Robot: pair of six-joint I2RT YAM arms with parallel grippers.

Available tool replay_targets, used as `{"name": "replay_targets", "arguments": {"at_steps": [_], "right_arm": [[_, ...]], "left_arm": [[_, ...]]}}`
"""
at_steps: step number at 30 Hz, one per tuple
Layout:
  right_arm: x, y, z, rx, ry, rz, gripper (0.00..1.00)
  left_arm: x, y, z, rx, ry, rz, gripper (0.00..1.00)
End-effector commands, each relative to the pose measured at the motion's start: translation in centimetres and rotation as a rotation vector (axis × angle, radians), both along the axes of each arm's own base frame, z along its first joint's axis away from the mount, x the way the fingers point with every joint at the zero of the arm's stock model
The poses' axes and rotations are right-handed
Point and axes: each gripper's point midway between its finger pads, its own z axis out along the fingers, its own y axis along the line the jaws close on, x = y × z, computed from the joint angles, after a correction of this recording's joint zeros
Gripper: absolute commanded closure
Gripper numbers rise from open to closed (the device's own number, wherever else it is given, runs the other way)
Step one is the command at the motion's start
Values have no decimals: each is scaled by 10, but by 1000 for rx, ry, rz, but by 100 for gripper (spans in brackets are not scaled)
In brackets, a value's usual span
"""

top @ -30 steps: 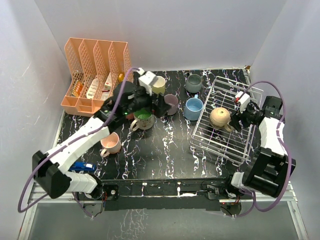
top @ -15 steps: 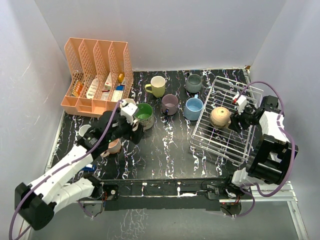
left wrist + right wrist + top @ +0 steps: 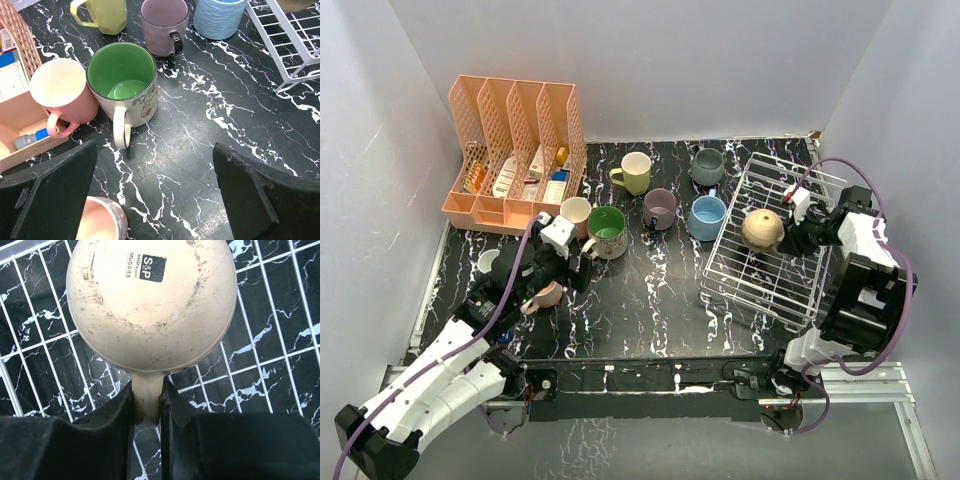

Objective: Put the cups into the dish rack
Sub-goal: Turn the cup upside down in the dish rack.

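- Two grippers in view. Right gripper (image 3: 146,400): fingers nearly together, pinching the handle of the tan mug (image 3: 150,305).
- Tan mug upside down, base up, over the dish rack (image 3: 770,285) grid at the right of the top view; resting or not, cannot tell.
- Left gripper (image 3: 155,195): fingers spread wide, holding nothing.
- Upper left of its view: cream mug with green inside (image 3: 122,82), pink mug (image 3: 60,90) touching it, on the table (image 3: 200,125).
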Motion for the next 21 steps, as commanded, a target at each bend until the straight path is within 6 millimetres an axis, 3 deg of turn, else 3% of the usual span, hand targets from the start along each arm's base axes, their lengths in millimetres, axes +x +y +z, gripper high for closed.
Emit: {"name": "replay_targets", "arguments": {"at_steps": [1, 6, 9, 14, 21], "right_arm": [[40, -10, 39, 30, -117, -86, 92], [83, -22, 69, 95, -233, -209, 92], [104, -23, 77, 119, -268, -242, 92], [131, -18, 67, 143, -261, -259, 92], [152, -9, 55, 145, -289, -256, 92]], "left_arm": [[3, 5, 5, 9, -30, 18, 3], [3, 7, 7, 5, -49, 26, 3], [3, 8, 7, 8, -53, 29, 3], [4, 9, 5, 19, -49, 34, 3], [5, 10, 1, 28, -47, 40, 3]]}}
